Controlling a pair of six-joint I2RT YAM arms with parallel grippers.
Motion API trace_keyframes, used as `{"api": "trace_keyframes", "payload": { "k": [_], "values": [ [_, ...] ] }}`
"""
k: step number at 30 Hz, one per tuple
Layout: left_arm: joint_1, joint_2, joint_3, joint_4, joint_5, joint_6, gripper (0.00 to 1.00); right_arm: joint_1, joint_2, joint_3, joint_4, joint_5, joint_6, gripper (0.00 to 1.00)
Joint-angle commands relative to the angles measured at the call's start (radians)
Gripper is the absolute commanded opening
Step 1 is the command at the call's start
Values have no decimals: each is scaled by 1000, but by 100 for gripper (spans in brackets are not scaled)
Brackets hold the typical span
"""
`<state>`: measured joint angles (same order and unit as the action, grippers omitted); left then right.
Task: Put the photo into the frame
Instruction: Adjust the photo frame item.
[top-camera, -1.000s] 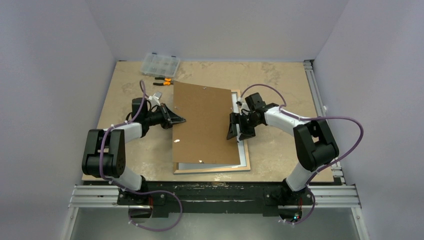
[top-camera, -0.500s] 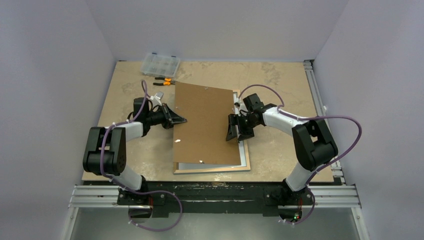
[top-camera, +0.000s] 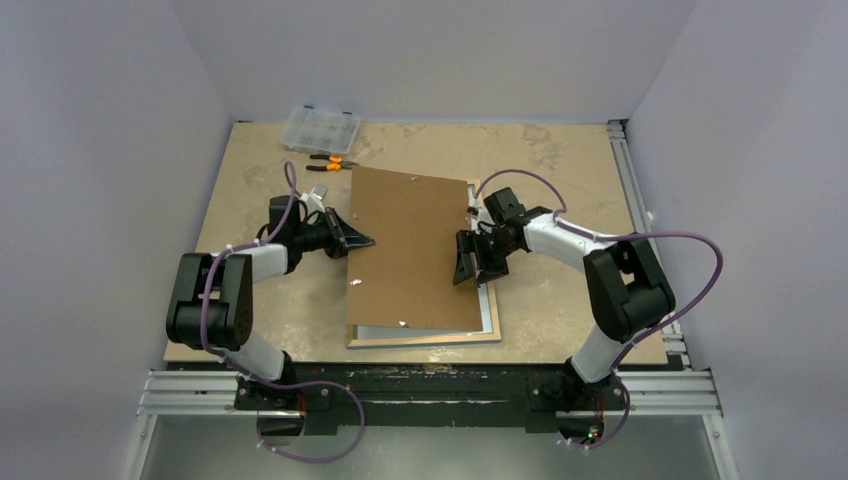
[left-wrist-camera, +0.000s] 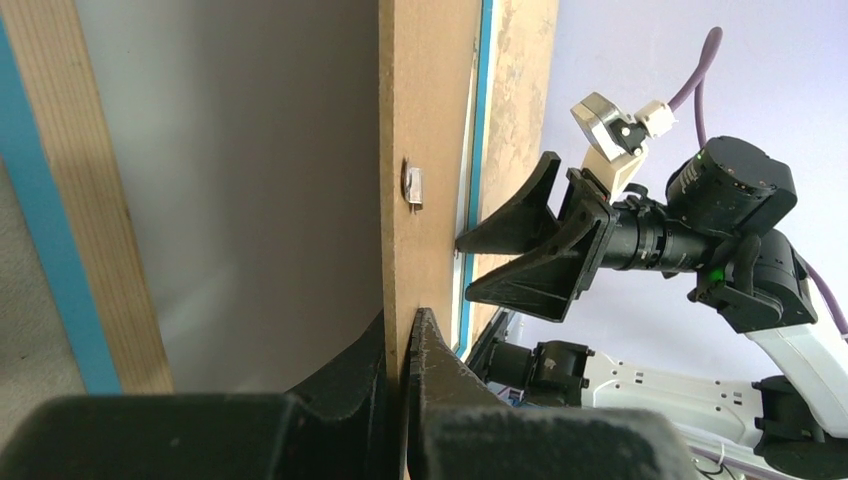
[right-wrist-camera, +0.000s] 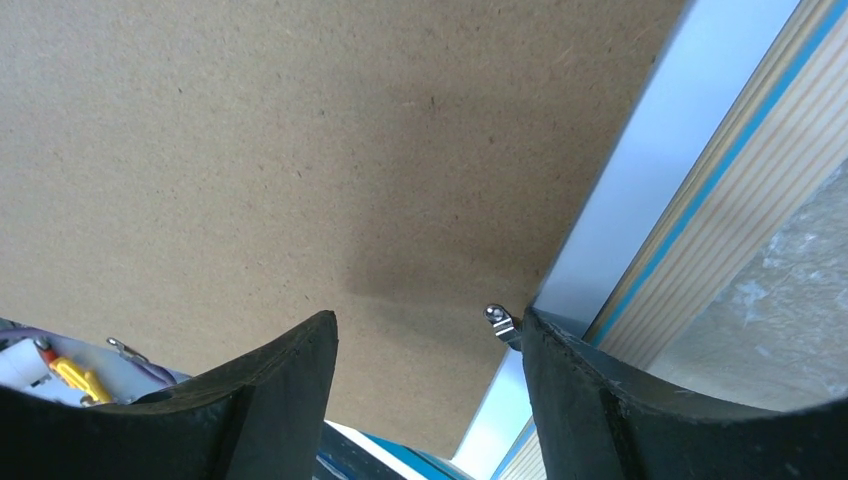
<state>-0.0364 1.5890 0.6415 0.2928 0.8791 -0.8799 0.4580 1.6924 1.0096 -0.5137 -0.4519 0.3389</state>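
Movement is slight: the left gripper (top-camera: 355, 240) stays pinched on the left edge of the cardboard backing board (top-camera: 410, 250), while the right gripper (top-camera: 468, 262), jaws apart and empty, has crept left over its right edge. Beneath, the frame (top-camera: 490, 312) lies face down on the tan table (top-camera: 560, 170). The photo (left-wrist-camera: 250, 180) is seemingly the pale sheet inside, so I'd guess closing up comes next. A parts box (top-camera: 320, 127) sits at the back, by lilac walls.
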Motion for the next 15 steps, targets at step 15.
{"api": "trace_keyframes", "payload": {
  "k": [15],
  "values": [
    [-60, 0, -20, -22, -212, 21, 0, 45, -55, -10, 17, -107, 71, 64]
  ]
}}
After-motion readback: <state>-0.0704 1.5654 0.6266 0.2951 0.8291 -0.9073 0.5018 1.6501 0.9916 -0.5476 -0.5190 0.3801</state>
